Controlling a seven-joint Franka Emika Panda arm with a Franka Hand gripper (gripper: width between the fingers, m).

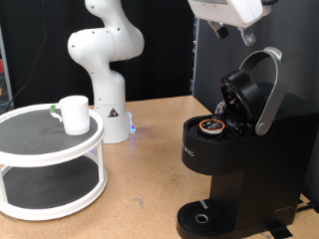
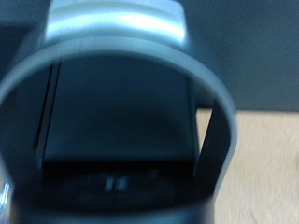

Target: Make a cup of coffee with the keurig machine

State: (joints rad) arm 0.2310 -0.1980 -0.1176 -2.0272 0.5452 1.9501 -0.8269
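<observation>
the gripper (image 1: pixel 231 30) hung just above the raised silver handle (image 1: pixel 271 95) of the one keurig machine (image 1: pixel 234 164); whether its fingers were parted or closed i couldn't tell. the handle lay directly below the gripper, arching up over the open lid. one coffee pod (image 1: pixel 210 126) sat in the keurig's open chamber. one white cup (image 1: pixel 73 113) stood well away from the keurig, on top of the round two-tier stand (image 1: pixel 50 149). the keurig's drip tray (image 1: pixel 204 219) held nothing.
</observation>
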